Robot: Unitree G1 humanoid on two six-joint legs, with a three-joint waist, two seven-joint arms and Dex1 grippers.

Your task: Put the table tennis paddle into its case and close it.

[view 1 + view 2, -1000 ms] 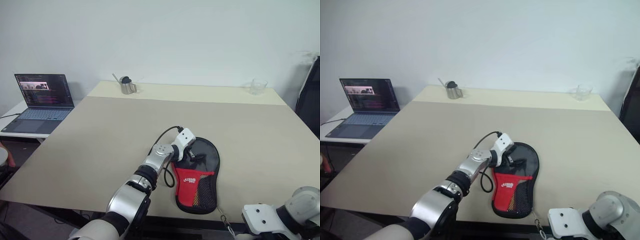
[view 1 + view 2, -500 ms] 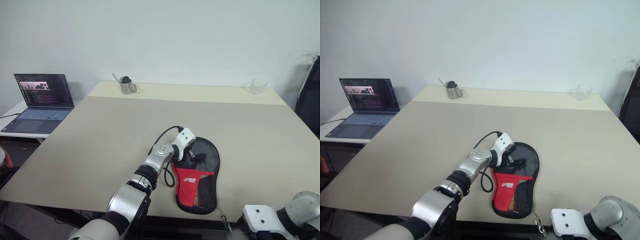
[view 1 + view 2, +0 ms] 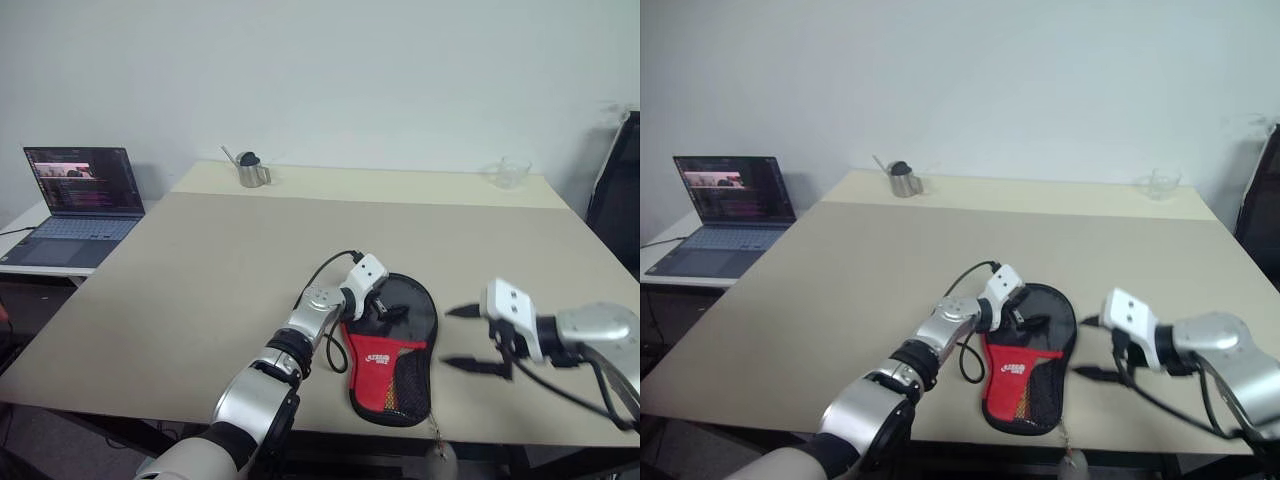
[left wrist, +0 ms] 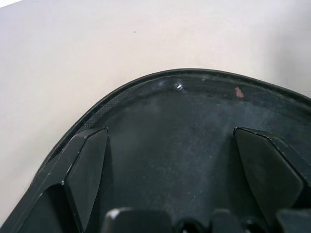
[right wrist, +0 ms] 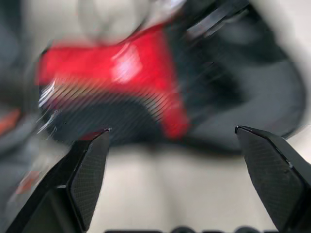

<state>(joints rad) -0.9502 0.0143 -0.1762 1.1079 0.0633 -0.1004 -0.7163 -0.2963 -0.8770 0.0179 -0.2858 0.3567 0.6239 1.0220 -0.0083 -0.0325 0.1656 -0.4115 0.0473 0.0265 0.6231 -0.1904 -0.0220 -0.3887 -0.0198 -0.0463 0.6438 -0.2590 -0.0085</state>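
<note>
Beige table (image 3: 200, 260), case (image 3: 395, 345) under spread left hand (image 3: 385, 308), spread right hand (image 3: 462, 340) beside it

Laptop (image 3: 78, 205) — metal jug (image 3: 252, 172) — glass (image 3: 512, 173)

Hard to tell from the head views whether the left gripper (image 3: 385, 306) touches the case (image 3: 396, 352) or hangs just above its round end. Cut off by the frame's edges in the left wrist view: most of the case, leaving a curved rim and dark fabric. Smeared by motion in the right wrist view: the red panel (image 5: 116, 77), lettering unreadable. Too small to make out: the laptop (image 3: 72, 205) screen at nine o'clock, and the clear glass (image 3: 511, 173) at one o'clock on the desk (image 3: 200, 270).
</note>
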